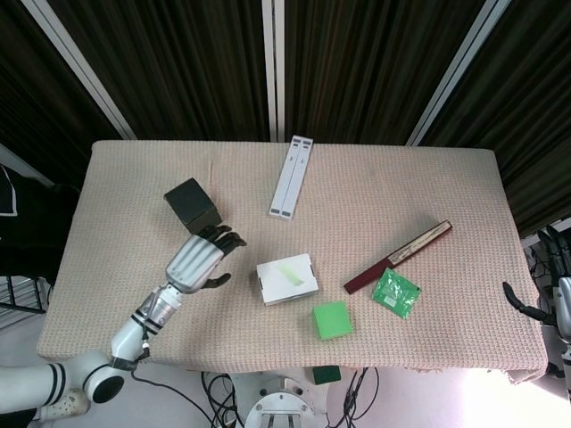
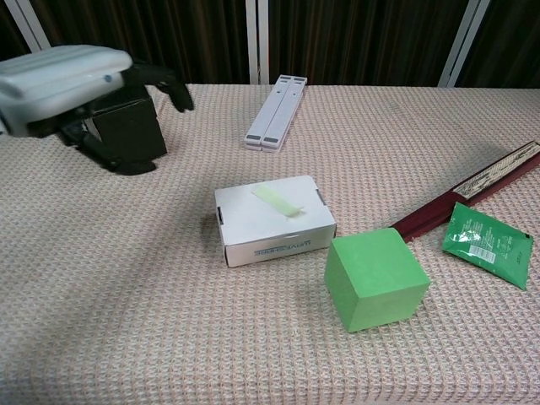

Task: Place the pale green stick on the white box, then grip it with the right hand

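Table (image 1: 464, 205): covered with a beige woven cloth; carries every item below.
Left hand (image 1: 198, 260): over the cloth left of the box, just near of the black cube; fingers spread apart, holding nothing. In the chest view it fills the upper left corner (image 2: 72, 80), in front of the black cube.
Right hand (image 1: 535, 312): dark fingers and part of the silver palm show at the right edge of the head view, beyond the table's right side; whether it is open or closed cannot be told.
White bar (image 1: 292, 176): long, flat, two-part strip at the far middle of the table, running near to far.
Dark red strip (image 1: 398, 257): long and slanted, right of the box; its near end lies just beside the pouch.
Box (image 1: 287, 279): white, flat, near the middle front of the table, apart from both hands.
Black cube (image 1: 192, 207): far left, tilted corner-on.
Green cube (image 1: 332, 320): just near and right of the box, not touching it.
Pouch (image 1: 396, 293): green foil packet, right of the green cube.
Stick (image 2: 278, 200): pale green, lying flat and slanted on top of the box, untouched by either hand.
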Controlling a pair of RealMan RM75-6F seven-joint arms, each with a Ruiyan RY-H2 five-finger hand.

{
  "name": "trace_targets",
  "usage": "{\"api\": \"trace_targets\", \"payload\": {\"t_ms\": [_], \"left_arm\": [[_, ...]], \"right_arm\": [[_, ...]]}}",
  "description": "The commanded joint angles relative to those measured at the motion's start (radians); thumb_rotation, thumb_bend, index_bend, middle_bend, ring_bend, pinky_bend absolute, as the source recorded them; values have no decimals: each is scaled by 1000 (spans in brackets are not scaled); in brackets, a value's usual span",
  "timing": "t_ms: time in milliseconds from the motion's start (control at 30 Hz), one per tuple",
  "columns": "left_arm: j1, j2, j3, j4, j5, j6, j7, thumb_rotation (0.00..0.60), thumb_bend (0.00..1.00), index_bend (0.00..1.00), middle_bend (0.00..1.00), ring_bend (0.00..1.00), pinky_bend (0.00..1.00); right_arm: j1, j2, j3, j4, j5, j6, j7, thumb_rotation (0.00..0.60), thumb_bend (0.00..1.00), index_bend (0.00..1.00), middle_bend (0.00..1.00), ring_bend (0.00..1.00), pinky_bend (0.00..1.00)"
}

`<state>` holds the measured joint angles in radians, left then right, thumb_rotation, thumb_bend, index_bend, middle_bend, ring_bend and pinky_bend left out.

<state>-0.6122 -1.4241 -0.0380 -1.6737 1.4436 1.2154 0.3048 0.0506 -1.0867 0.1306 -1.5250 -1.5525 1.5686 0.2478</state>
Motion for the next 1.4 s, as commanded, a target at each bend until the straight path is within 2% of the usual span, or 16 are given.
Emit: {"api": "trace_targets", "payload": {"t_ms": [33, 133, 233, 267, 367, 467, 567, 733, 1000, 1400], "left_arm": [[117, 105, 78, -40, 15, 108, -30, 600, 80, 298, 259, 182, 243], [180, 149, 103, -28, 28, 171, -79, 600, 35, 299, 256, 178, 241], [228, 178, 113, -8, 37, 217, -146, 600, 26, 302, 256, 178, 241], [243, 188, 115, 1, 42, 231, -171, 600, 25, 302, 255, 178, 241], [275, 199, 113, 32, 53, 264, -224, 600, 25, 302, 255, 178, 242], [297, 204, 105, 59, 50, 276, -266, 600, 25, 302, 255, 178, 242], [313, 205, 98, 83, 47, 279, -303, 600, 25, 302, 254, 178, 242], [333, 207, 87, 118, 38, 268, -347, 600, 25, 302, 254, 178, 241], [347, 204, 69, 158, 38, 246, -391, 600, 25, 302, 253, 177, 241], [368, 198, 48, 194, 40, 233, -418, 600, 25, 302, 253, 178, 241]], "right_arm": [[78, 40, -12, -90, -106, -61, -114, 332, 307, 0, 0, 0, 0], [155, 69, -15, -185, -171, -154, -192, 308, 432, 29, 0, 0, 0], [243, 86, -9, -286, -192, -288, -284, 264, 661, 136, 0, 0, 0], [279, 87, -3, -320, -182, -351, -326, 262, 731, 180, 5, 0, 0], [366, 72, 14, -393, -122, -510, -451, 265, 857, 305, 51, 0, 0], [439, 20, 33, -421, -56, -620, -559, 269, 935, 450, 41, 0, 0], [491, -49, 40, -415, 2, -683, -648, 267, 980, 522, 21, 0, 0], [557, -159, 46, -383, 111, -743, -746, 266, 998, 528, 7, 0, 0], [614, -314, 36, -288, 188, -732, -806, 261, 1000, 526, 0, 0, 0], [639, -425, -1, -155, 225, -706, -756, 259, 1000, 374, 0, 0, 0]]}}
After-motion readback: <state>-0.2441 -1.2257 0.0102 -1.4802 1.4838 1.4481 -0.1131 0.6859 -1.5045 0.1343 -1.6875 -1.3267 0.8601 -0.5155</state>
